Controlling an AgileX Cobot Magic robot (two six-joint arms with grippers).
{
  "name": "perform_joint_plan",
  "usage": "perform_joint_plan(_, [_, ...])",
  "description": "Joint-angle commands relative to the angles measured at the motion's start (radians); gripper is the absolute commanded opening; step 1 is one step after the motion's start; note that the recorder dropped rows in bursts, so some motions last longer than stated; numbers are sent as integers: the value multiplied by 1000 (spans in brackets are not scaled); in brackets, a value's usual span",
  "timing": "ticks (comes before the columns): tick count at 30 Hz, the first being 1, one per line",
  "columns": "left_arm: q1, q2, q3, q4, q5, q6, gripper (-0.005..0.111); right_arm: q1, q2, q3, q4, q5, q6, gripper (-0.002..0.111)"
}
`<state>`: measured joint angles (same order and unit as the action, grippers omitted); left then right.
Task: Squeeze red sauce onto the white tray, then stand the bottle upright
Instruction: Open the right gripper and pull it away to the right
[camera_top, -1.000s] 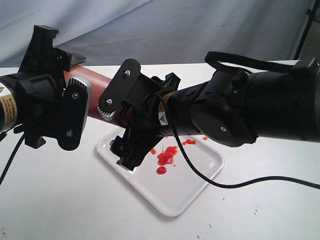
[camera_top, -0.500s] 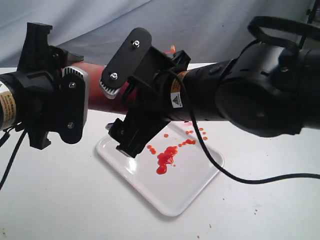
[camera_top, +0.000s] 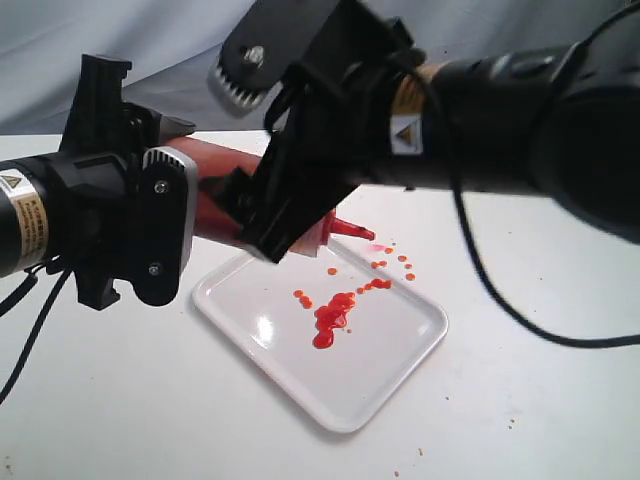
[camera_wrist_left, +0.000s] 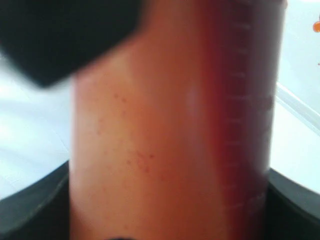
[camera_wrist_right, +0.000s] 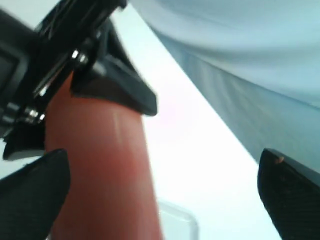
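Observation:
The bottle (camera_top: 215, 195) hangs tilted over the table, its red nozzle (camera_top: 350, 229) pointing down at the white tray (camera_top: 400, 360). My left gripper (camera_top: 160, 190) is shut on the bottle's rear part; in the left wrist view the bottle (camera_wrist_left: 170, 125) fills the space between the black fingers (camera_wrist_left: 30, 205). My right gripper (camera_top: 262, 135) stands open astride the bottle's front, one finger above and one below. Its fingers (camera_wrist_right: 35, 187) are wide apart, and the bottle (camera_wrist_right: 100, 165) lies close to one of them. Red sauce (camera_top: 330, 314) forms a blob with scattered drops on the tray.
The white tabletop (camera_top: 520, 400) surrounds the tray, with a few crumbs near the right front. A grey cloth backdrop (camera_top: 180, 50) hangs behind. A black cable (camera_top: 560, 340) trails from the right arm across the table.
My right arm has risen and its gripper has lifted higher around the bottle, uncovering the nozzle. More small drops lie on the tray's far side. The left gripper keeps its hold.

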<state>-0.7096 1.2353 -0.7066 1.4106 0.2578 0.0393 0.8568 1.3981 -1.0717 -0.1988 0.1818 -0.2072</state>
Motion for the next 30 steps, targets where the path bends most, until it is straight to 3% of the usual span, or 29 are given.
perform_joint_plan(1, [-5, -3, -6, -16, 4, -12, 0, -19, -86, -12, -9, -27, 36, 92])
perform_joint_plan(13, [-5, -3, -6, -119, 12, -14, 0, -21, -162, -12, -9, 75, 165, 91])
perform_joint_plan(20, [20, -3, -6, -215, 8, -14, 0, -21, -247, -12, -11, 116, 189, 78])
perform_joint_plan(25, [69, -3, -6, -285, -70, -79, 0, -54, -303, -12, -54, 233, 230, 60])
perform_joint_plan(30, [118, -3, 1, -309, -180, -185, 0, -140, -335, 36, -179, 288, 384, 26])
